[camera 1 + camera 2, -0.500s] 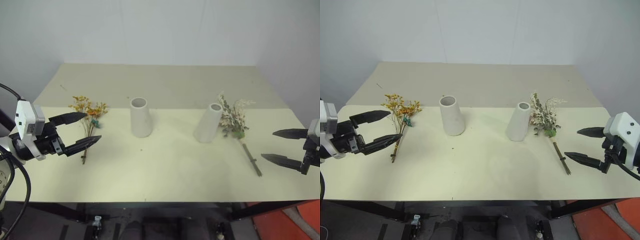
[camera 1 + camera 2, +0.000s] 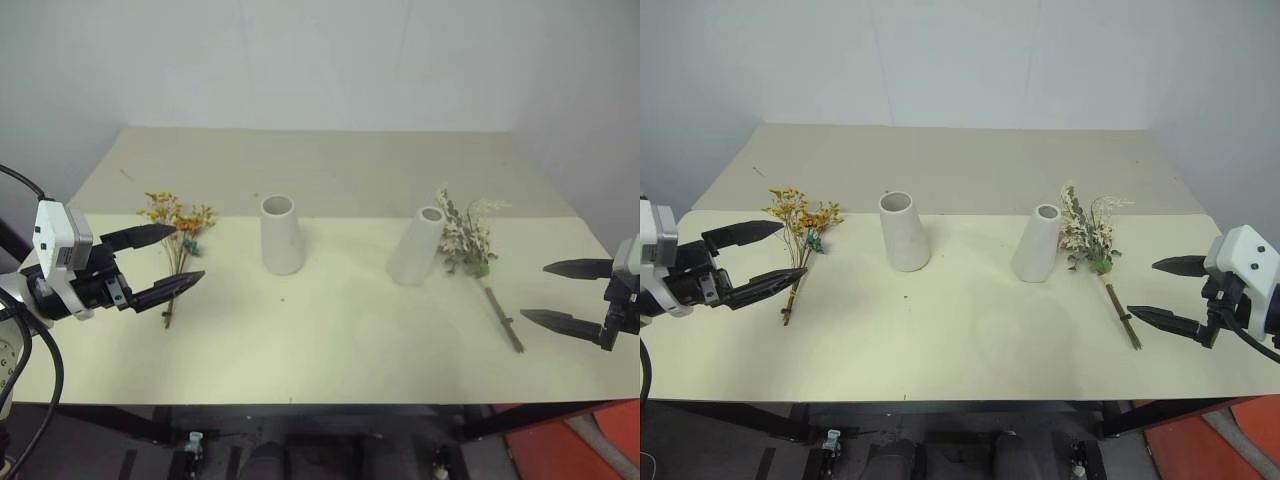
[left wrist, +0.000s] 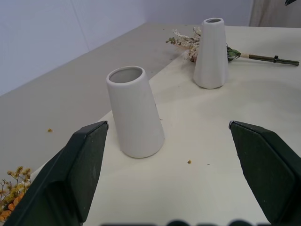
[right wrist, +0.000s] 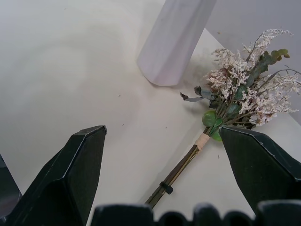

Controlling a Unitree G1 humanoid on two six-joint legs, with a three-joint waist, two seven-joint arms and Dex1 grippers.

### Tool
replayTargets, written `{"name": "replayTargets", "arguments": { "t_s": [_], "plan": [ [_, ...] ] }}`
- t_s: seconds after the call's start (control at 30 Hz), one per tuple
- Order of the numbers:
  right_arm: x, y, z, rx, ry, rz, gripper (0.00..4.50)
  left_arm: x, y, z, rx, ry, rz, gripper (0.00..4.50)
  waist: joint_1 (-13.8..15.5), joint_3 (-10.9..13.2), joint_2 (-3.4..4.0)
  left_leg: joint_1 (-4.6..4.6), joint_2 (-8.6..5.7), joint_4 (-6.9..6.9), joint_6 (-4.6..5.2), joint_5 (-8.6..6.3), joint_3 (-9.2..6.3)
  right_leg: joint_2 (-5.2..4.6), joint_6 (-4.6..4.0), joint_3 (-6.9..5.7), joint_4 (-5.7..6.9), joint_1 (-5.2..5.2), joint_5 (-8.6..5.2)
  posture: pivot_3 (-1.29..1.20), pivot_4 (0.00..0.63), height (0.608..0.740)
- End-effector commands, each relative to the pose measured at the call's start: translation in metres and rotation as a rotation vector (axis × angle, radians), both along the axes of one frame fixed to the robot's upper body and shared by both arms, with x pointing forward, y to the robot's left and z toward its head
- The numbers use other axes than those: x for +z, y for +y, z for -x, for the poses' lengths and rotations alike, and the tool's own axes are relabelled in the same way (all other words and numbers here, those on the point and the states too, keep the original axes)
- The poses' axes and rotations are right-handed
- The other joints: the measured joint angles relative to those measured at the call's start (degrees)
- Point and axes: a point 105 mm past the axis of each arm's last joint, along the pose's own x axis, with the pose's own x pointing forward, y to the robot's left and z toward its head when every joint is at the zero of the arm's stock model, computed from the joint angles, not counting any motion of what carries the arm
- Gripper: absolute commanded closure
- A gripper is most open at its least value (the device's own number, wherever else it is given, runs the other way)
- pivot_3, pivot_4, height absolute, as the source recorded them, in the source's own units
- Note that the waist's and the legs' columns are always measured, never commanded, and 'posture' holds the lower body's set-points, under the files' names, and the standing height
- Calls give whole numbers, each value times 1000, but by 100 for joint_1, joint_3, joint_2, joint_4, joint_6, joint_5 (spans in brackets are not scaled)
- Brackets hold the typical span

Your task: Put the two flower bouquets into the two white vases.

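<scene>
state: both end effectors [image 2: 160,262] [image 2: 1165,292] released, empty | risk: thin stems [image 2: 1123,316] flat on tabletop [image 2: 330,330], pinch may miss | risk: narrow vases [image 2: 282,234] [image 2: 417,246] could tip

A matte white tapered vase [image 4: 176,40] is seen standing on the pale cream bench [image 4: 70,70]. Beside it, a bouquet of cream sprigs and green leaves [image 4: 235,101] lies flat, framed between the widely parted black fingers [image 4: 70,176] of the right gripper [image 4: 162,176].
</scene>
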Motion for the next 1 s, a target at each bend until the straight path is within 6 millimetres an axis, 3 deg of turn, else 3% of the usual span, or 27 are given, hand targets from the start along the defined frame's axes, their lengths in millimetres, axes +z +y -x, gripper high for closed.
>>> {"name": "replayTargets", "arguments": {
  "t_s": [0.03, 0.2, 0.37, 0.43, 0.57, 0.67, 0.83, 1.0],
  "plan": [
    [11, 4, -1, 20, -38, 5, 0, 10, -2, 1, -3, -55, -33, 6, -2, 0, 0, 0, 0, 0, 0, 0, 0, 0, 0, 0, 0, 0, 0, 0, 150, 740],
    [24, 24, -4, 85, -77, -5, 0, 4, 6, -12, 174, -55, -81, 6, -12, 0, 0, 2, 1, 0, 0, 0, 0, 1, 0, 0, 2, 0, 0, 0, 150, 740],
    [41, 67, -4, 215, -111, -16, 0, 2, 21, -27, 528, -92, -177, 6, -22, 0, 0, 0, 1, -1, 0, 0, -2, 1, 14, 0, 1, -1, 8, 0, 150, 740],
    [46, 86, -5, 259, -130, -33, 0, -4, 25, -27, 594, -5, -259, 6, -16, 0, -3, -2, 1, -1, 0, 0, -4, 1, 16, 0, 1, -2, 9, 0, 150, 740],
    [52, 116, -7, 327, -139, -76, 0, -19, 21, -24, 584, 242, -259, 6, -10, 0, -3, -3, 1, 0, 0, 0, -6, 2, 15, -2, 2, -4, 8, 0, 150, 740],
    [51, 135, -13, 356, -128, -67, 0, -20, 28, -39, 728, 391, -199, 6, 33, 0, -3, -2, -4, 2, 0, 0, -10, -1, 16, -5, 3, -2, 8, 0, 150, 740],
    [49, 147, -17, 358, -112, -61, 0, -31, 45, -58, 965, 546, -192, 6, 8, -2, -6, -12, -11, 0, 0, 0, -15, -3, 18, -4, 0, -4, 11, 0, 150, 740],
    [48, 146, -20, 326, -106, -58, 0, -48, 59, -68, 1073, 634, -190, 6, -16, -2, -6, -26, -10, 0, 0, 0, -19, -2, -14, -4, 6, -23, 30, 0, 150, 740]
  ]
}}
